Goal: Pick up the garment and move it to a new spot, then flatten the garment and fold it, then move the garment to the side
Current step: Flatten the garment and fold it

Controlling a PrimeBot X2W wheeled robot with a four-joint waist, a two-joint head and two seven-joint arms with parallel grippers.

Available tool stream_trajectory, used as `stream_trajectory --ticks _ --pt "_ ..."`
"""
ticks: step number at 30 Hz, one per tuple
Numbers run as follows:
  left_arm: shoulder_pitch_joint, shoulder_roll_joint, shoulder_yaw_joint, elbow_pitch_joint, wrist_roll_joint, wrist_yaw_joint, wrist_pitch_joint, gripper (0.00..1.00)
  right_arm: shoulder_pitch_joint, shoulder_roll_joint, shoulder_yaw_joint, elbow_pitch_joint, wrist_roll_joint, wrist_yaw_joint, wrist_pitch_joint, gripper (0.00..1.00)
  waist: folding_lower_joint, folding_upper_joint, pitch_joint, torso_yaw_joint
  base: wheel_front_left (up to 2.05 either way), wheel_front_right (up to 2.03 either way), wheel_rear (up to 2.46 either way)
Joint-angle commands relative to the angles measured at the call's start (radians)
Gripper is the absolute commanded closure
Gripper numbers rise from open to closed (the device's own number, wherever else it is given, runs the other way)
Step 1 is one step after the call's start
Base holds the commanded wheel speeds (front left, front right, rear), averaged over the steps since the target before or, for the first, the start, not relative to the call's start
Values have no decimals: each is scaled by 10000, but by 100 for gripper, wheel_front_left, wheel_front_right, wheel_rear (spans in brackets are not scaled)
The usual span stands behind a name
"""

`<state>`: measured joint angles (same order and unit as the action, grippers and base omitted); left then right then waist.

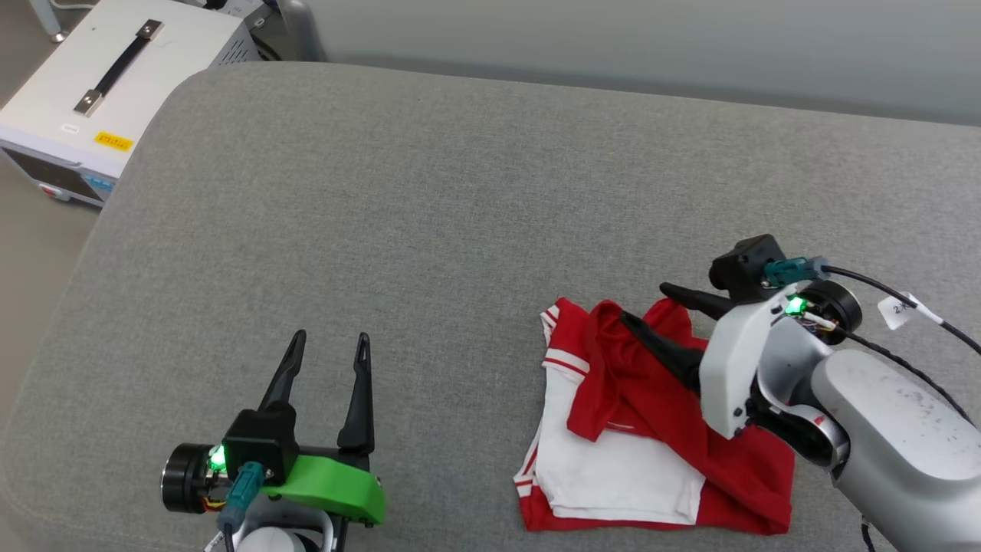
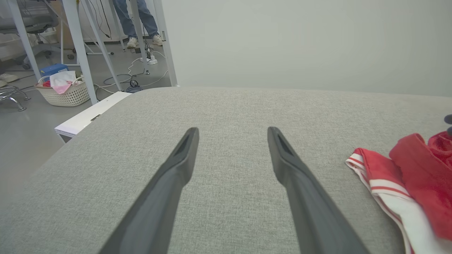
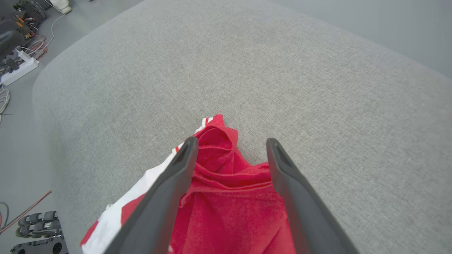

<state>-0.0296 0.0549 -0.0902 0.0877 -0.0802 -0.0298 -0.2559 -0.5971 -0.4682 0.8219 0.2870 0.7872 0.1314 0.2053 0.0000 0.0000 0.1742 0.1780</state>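
With the shirt (image 1: 628,468) lying crumpled near the front right edge of the cushion (image 1: 460,192), the left gripper (image 1: 331,337) spread well apart from it and the right gripper (image 1: 644,303) spread astride a raised red fold, several layers could be pinched together and flattening hindered.

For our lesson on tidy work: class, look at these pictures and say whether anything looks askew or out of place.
Yes: the garment is not neatly folded. It lies crumpled on the grey cushion, a red flap slanting across its white part, and a rumpled ridge stands up between the open jaws of the right gripper.
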Motion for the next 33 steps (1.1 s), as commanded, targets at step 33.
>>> stream_trajectory --ticks 33 --pt "1441 -35 633 -306 429 -102 -59 0 6781 3753 -8143 -2760 -6229 -7 -4663 0 0 0 -2008 -1438 0 0 0"
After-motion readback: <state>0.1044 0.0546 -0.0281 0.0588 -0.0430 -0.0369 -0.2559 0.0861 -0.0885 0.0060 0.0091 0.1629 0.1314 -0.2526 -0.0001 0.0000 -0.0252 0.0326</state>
